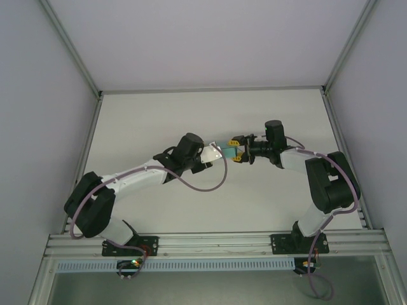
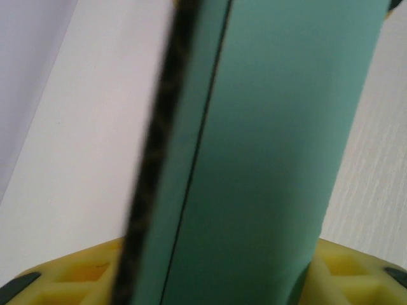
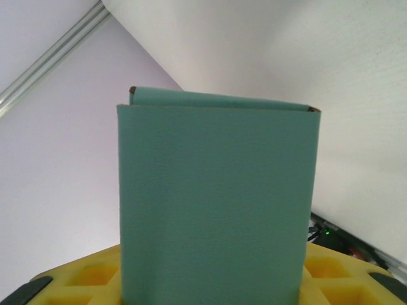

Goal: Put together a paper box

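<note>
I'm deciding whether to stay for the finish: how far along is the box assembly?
Done: the teal-green thin-card paper box already looks folded into a flat rectangular body. In hand: the left gripper and right gripper hold it between them over the white table. Left: the end flap at its top looks folded over, but I cannot tell whether it is tucked shut.

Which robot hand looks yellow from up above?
The right gripper: it is bright yellow where it meets the paper box. The left gripper, on the box's other side, looks pale grey from above.
</note>
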Controlling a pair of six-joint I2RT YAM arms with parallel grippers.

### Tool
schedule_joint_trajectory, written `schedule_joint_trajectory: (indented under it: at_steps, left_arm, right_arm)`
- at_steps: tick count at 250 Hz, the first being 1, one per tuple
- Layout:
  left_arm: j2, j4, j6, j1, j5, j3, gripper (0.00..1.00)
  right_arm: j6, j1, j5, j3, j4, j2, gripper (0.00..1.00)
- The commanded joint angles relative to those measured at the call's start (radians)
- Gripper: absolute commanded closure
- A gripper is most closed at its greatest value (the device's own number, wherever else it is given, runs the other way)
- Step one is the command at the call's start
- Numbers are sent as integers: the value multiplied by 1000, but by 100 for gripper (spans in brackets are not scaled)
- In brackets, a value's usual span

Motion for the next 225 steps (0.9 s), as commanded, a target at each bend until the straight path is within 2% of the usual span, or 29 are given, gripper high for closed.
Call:
schedule_joint_trajectory:
  at_steps: [1, 9, 25, 43, 54, 63, 75, 87, 99, 116, 133, 145, 157, 176, 203, 225]
  left_arm:
    - [-43, 47, -15, 6, -40, -20, 55]
    - [-50, 49, -15, 7, -38, -23, 55]
    - [-66, 53, -17, 6, -30, -32, 57]
    - [-87, 62, -22, 7, -17, -44, 59]
    - [-102, 57, -22, 7, -2, -50, 59]
    - [-114, 52, -24, 10, 8, -54, 60]
    - [-130, 35, -29, 13, 27, -58, 60]
    - [-142, 12, -39, 25, 56, -60, 60]
    - [-152, -27, -54, 40, 88, -55, 60]
    - [-161, -98, -78, 60, 137, -41, 60]
    - [-165, -158, -94, 85, 192, -29, 61]
    - [-158, -217, -98, 102, 239, -14, 61]
    - [-145, -275, -102, 112, 266, 6, 60]
    - [-111, -355, -97, 120, 275, 31, 60]
    - [-47, -426, -100, 120, 258, 65, 61]
    - [-3, -464, -99, 123, 283, 92, 61]
  right_arm:
    - [46, 8, -77, -3, 96, -14, 53]
    - [40, 9, -77, 0, 92, -18, 51]
    - [31, 9, -82, 7, 73, -25, 39]
    - [26, 9, -83, 4, 74, -35, 36]
    - [19, 8, -77, -1, 68, -47, 26]
    - [1, 3, -63, -6, 52, -61, 12]
    - [-38, -11, -36, -8, 17, -86, 0]
    - [-106, -32, 5, -6, -39, -123, 0]
    - [-240, -57, 56, 21, -168, -170, 0]
    - [-509, -80, 178, 96, -418, -245, 0]
    - [-805, -74, 373, 194, -655, -319, 0]
    - [-980, -64, 497, 234, -724, -365, 0]
    - [-1086, -58, 581, 228, -710, -412, 0]
    - [-1217, -55, 529, 154, -546, -490, 0]
    - [-1252, -50, 441, 50, -326, -554, 0]
    - [-1350, -25, 337, 80, -371, -532, 0]
